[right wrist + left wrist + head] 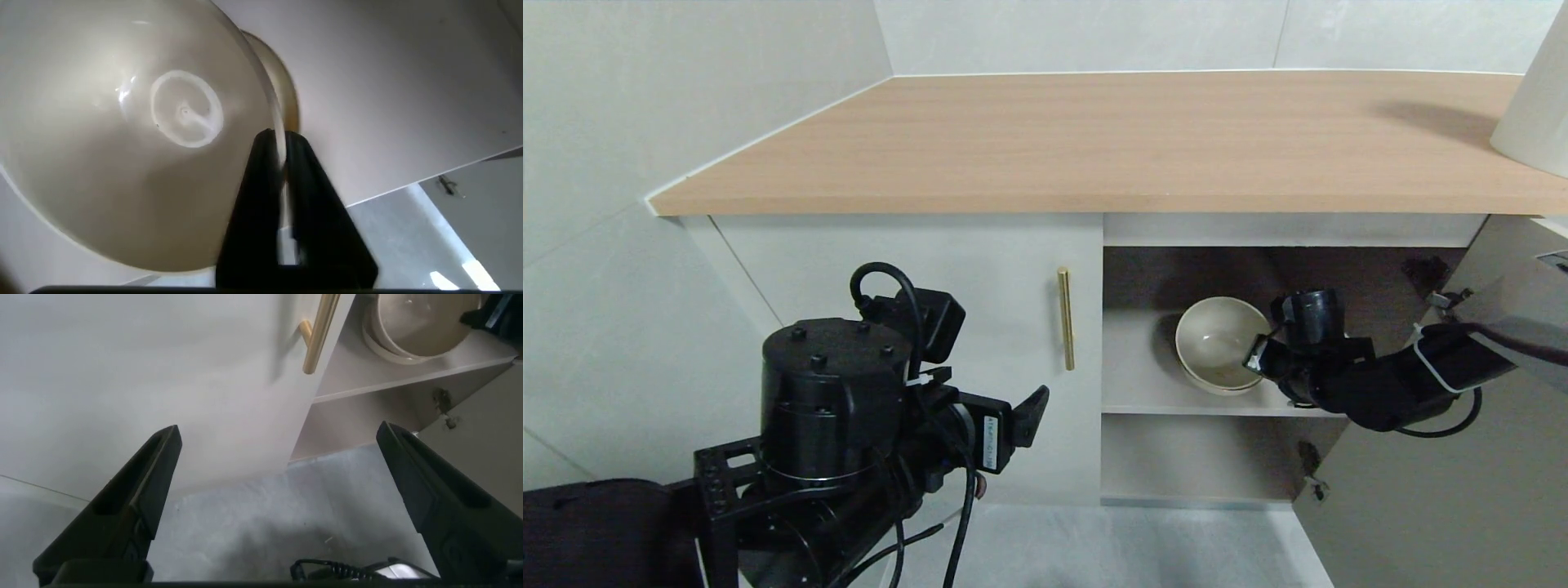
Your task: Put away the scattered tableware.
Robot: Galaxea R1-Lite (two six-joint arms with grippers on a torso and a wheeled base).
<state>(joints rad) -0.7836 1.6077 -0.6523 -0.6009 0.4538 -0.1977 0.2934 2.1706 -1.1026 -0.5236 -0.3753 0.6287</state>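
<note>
A cream bowl (1217,343) sits tilted on the upper shelf (1135,367) of the open cabinet. A second rim shows just beneath it, as of another bowl. My right gripper (1258,358) reaches in from the right and is shut on the bowl's rim. In the right wrist view the dark fingers (265,188) pinch the thin rim of the bowl (147,122). My left gripper (1017,425) hangs open in front of the closed left door. Its two fingers stand wide apart with nothing between them (282,465). The bowl (413,327) lies beyond them.
The brass handle (1066,318) runs down the closed left door. The right door (1462,474) stands swung open beside my right arm. A wooden countertop (1094,139) lies above, with a white object (1535,106) at its right end. A lower shelf (1192,457) sits below.
</note>
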